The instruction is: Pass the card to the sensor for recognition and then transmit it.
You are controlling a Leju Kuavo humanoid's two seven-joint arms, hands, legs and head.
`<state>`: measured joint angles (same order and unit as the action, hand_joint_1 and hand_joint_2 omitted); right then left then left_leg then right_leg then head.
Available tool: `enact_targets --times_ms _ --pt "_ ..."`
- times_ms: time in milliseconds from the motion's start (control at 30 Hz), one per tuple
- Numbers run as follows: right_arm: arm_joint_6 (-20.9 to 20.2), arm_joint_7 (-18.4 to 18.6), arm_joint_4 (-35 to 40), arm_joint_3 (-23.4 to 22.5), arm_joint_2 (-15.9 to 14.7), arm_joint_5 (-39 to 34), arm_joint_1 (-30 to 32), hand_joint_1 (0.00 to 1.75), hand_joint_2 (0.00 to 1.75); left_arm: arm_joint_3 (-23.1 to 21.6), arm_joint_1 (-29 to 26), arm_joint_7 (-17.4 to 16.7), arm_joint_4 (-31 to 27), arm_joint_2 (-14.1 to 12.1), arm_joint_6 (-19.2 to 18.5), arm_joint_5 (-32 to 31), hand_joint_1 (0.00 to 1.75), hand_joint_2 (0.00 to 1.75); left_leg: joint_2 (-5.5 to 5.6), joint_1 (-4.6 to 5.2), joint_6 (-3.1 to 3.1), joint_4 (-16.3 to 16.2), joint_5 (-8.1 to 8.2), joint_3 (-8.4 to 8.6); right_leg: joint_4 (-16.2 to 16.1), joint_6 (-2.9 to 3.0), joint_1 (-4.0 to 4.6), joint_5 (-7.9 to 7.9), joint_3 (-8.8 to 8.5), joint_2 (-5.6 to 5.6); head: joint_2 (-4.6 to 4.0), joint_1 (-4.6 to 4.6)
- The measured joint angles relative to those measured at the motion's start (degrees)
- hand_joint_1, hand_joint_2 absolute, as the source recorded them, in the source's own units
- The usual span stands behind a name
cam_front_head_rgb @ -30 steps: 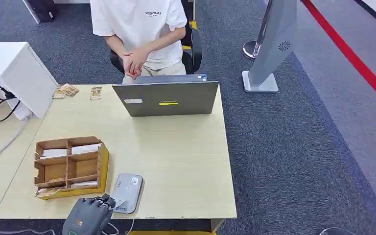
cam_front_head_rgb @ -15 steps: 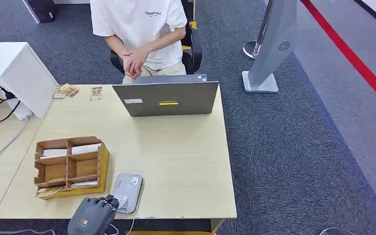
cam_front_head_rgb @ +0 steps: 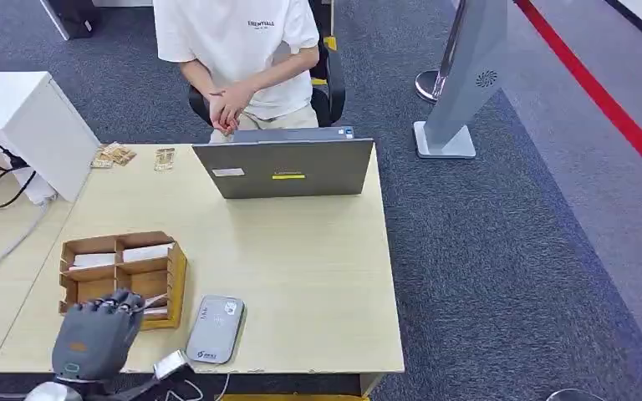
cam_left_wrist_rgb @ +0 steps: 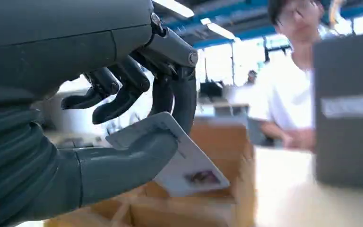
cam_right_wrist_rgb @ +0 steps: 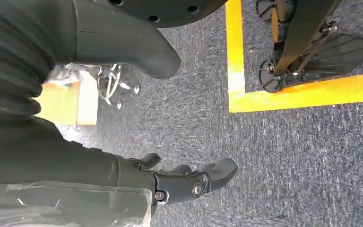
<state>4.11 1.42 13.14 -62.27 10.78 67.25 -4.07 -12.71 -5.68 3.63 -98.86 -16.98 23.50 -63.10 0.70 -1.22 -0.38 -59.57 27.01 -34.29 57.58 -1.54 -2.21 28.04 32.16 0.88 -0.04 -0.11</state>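
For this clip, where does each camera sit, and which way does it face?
Head view: high on the body, looking down at the pale wooden table; left hand shows.
Left wrist view: behind the left hand, facing the seated person; it pinches a white card.
Right wrist view: hanging arm, facing grey carpet; right hand holds nothing.
Shared: head and left wrist views both show the brown cardboard divided box.

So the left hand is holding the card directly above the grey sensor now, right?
Not quite. The left hand does hold the card, but the head view shows it above the cardboard organizer, to the left of the grey sensor.
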Motion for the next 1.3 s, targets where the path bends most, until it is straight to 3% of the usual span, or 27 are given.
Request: enact_targets --times_ms 133,367,633,867,1100,1133,1300 --pt "-0.02 0.04 -0.04 0.39 0.09 0.89 -0.01 0.0 1.75 4.08 6.92 0.61 0.85 0.02 -1.48 -1.37 1.75 1.75 0.08 0.0 0.0 -0.01 -0.1 -0.02 0.0 0.0 -0.01 -0.04 -0.06 -0.09 0.0 0.0" --pt "-0.22 0.87 -0.31 1.49 0.22 2.16 -0.08 0.0 1.75 4.47 17.9 -1.73 6.26 -0.04 -2.14 -3.87 1.75 1.75 0.11 0.02 0.04 -0.05 -0.15 -0.04 0.0 0.01 -0.02 -0.09 -0.08 -0.11 0.0 -0.02" --pt "-0.44 1.42 -0.57 2.73 0.35 3.21 -0.24 0.0 1.75 4.45 32.36 -3.56 17.12 0.13 -2.03 -6.03 1.75 1.75 0.1 0.01 0.0 -0.04 -0.19 -0.05 0.03 0.07 0.0 -0.13 -0.05 -0.06 0.0 0.0" --pt "-1.05 1.92 -0.85 4.0 0.39 4.83 -0.25 0.0 1.75 4.41 40.82 -6.06 27.83 0.48 1.71 -11.22 1.75 1.75 0.09 0.01 0.0 -0.04 -0.19 -0.07 0.03 0.07 -0.01 -0.13 0.0 -0.02 0.0 0.0" --pt "-1.55 2.58 -1.18 5.16 0.39 5.55 -0.23 0.0 1.75 3.75 46.85 -5.88 37.85 0.96 3.54 -12.92 1.75 1.75 0.03 0.01 0.0 -0.05 -0.19 -0.07 0.04 0.07 -0.01 -0.14 0.0 0.05 0.0 0.0" --pt "-1.6 2.62 -1.22 5.27 0.42 5.62 -0.19 0.0 1.75 3.58 46.87 -5.88 38.05 1.01 3.37 -12.92 0.0 1.75 0.03 0.01 0.0 -0.05 -0.18 -0.07 0.04 0.07 -0.01 -0.14 0.0 0.05 0.0 0.0" --pt "-1.62 2.43 -1.38 5.53 0.42 5.77 -0.17 0.0 1.75 3.23 46.57 -5.14 38.16 1.27 2.84 -10.95 0.0 1.75 0.03 0.01 0.0 -0.04 -0.18 -0.1 0.03 0.07 -0.01 -0.13 0.01 0.05 0.0 -0.02"
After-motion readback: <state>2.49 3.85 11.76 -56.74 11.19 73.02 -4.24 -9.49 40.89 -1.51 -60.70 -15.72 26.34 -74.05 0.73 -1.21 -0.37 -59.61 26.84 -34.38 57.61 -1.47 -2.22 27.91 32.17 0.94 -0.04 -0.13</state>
